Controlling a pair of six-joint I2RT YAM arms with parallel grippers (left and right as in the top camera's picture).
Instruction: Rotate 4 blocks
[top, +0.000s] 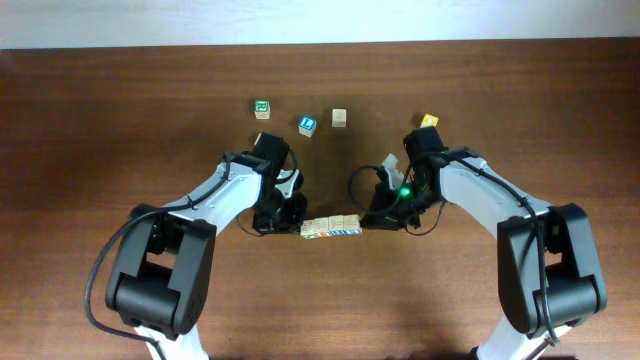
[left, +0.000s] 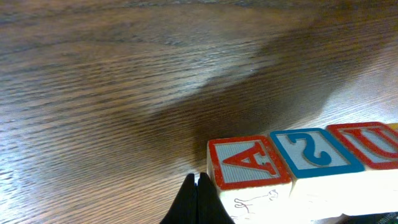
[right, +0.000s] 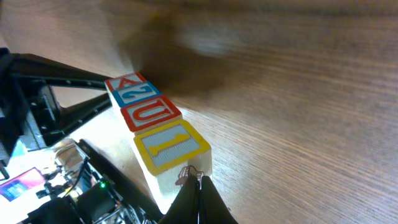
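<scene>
Wooden table (left: 124, 93), 4 blocks (left: 311, 155) partly off-frame

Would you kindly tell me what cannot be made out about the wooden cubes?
Overhead: letters on the four pale wooden cubes too small to read.
Left wrist: yellow-bordered end cube cut off by the right edge.
Right wrist: its side print partly blocked by right gripper.

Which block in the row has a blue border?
The 2 block, second from the left gripper. The A block and U block beside it are red-bordered; the end block is yellow-bordered.
</scene>
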